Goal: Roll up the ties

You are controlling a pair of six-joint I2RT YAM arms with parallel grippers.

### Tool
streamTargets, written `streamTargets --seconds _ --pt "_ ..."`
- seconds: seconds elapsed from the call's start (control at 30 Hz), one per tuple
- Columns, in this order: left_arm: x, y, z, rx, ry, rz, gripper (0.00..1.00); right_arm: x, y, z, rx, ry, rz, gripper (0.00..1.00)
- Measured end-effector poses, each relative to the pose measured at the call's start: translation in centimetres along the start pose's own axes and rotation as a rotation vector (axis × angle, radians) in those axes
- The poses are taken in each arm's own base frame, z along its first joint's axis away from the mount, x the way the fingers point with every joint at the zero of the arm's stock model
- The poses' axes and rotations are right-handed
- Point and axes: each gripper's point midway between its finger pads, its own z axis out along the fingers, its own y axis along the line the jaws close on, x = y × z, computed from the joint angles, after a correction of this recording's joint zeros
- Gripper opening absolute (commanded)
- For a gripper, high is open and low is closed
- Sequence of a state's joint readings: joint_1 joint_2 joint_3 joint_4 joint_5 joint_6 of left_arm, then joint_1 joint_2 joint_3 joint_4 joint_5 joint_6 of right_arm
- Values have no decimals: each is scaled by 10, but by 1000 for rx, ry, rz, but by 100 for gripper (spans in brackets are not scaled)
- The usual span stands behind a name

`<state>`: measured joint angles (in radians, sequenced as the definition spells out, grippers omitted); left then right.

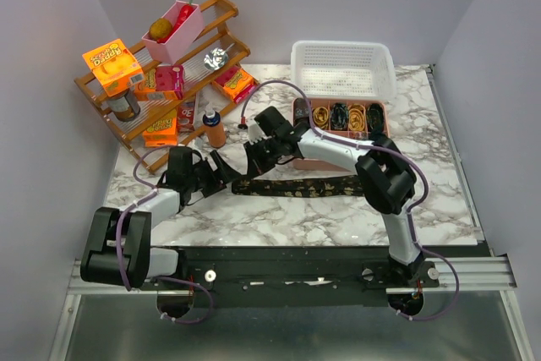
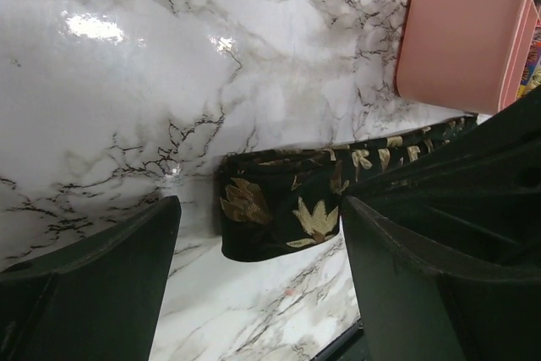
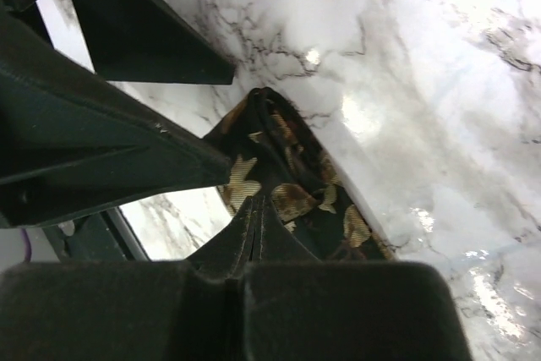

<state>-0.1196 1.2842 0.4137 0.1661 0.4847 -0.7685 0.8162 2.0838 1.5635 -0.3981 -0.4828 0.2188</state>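
wide marble table (image 1: 254, 217) fills the scene, both arms reaching in over it. far left, a wooden rack (image 1: 221, 8) stands loaded with boxes and jars. at the back right sits a white mesh basket (image 1: 342, 44), and just in front of it a pink tray (image 1: 385, 120) with small dark and gold coils (image 1: 340, 116) lined up inside.

the tie (image 1: 296, 185) lies flat across the middle of the table, a long dark strip with a gold leaf pattern, running left to right. its left end sits folded over on itself on the marble.

left gripper (image 1: 221, 171) is low at that end, released. in its wrist view the fingers (image 2: 101, 285) stand wide apart and the folded end of the tie sits between them, touching neither.

right gripper (image 1: 254, 154) is right beside it from the other side, clenched. the wrist view shows its fingers pressed together, tips down on the patterned cloth just behind the fold. whether any fabric is pinched between them, i cannot tell.
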Motion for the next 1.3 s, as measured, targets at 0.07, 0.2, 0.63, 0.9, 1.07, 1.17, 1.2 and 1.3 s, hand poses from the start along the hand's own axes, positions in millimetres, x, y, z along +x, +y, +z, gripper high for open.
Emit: streamTargets --seconds 0.07,0.2,0.63,0.9,1.07,1.17,1.2,1.3 --pt "5 4 2 5 10 -5 85 1 -4 2 11 2 4 1" --pt "6 1 4 40 4 5 83 6 -12 7 32 14 13 1" --pt "11 -1 14 113 -1 -9 68 18 -25 16 72 35 28 1" --pt "24 -10 23 146 34 8 55 20 -28 14 87 32 29 1" --pt "25 -6 30 157 26 -4 30 20 -28 14 88 30 29 1" --pt "25 -5 33 170 18 -14 19 20 -28 14 90 30 29 1" --pt "25 -5 33 175 16 -15 18 20 -29 14 92 29 29 1" --pt "24 -6 33 178 17 -17 14 19 -29 13 94 27 29 1"
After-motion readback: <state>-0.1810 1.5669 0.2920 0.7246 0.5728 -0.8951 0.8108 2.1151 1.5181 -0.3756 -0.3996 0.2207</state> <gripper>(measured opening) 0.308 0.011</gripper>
